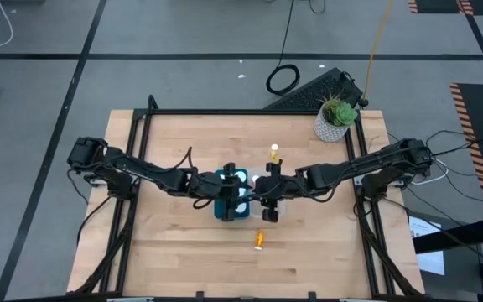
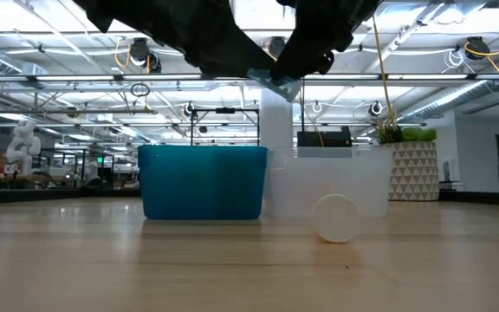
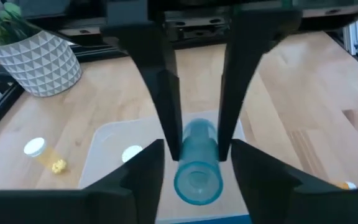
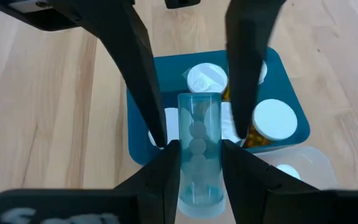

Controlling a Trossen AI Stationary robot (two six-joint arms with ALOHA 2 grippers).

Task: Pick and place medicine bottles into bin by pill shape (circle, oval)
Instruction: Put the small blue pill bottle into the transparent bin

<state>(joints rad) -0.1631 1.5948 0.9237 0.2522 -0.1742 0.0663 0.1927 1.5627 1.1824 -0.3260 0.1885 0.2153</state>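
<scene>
- A slim teal bottle [image 4: 198,155] is seen between the two grippers above the middle of the worktop [image 1: 183,260], over the bins; round pills are visible stacked inside it in the right wrist view.
- The same bottle [image 3: 196,163] is shown in the left wrist view with its open or clear end towards the camera.
- The fingers of the right gripper [image 4: 198,134] are clamped on the bottle's sides.
- The fingers of the left gripper [image 3: 196,140] are also around the bottle, one on each side.
- In the high view, the left gripper [image 1: 227,195] and the right gripper [image 1: 264,195] are found close together at the worktop's centre, each arm reaching in from its own side.
- Below the bottle, a teal bin [image 4: 140,140] is seen holding several white-capped bottles [image 4: 274,121], some with amber bodies.
- A clear bin [image 3: 101,155] stands just beside the teal bin; a white cap [image 3: 132,153] is seen in it.
- An amber bottle [image 1: 259,241] lies on its side on the worktop nearer the front edge; another amber bottle [image 1: 274,153] is placed behind the bins.
- A potted plant [image 1: 336,118] in a patterned white pot is set at the far right corner of the worktop.
</scene>
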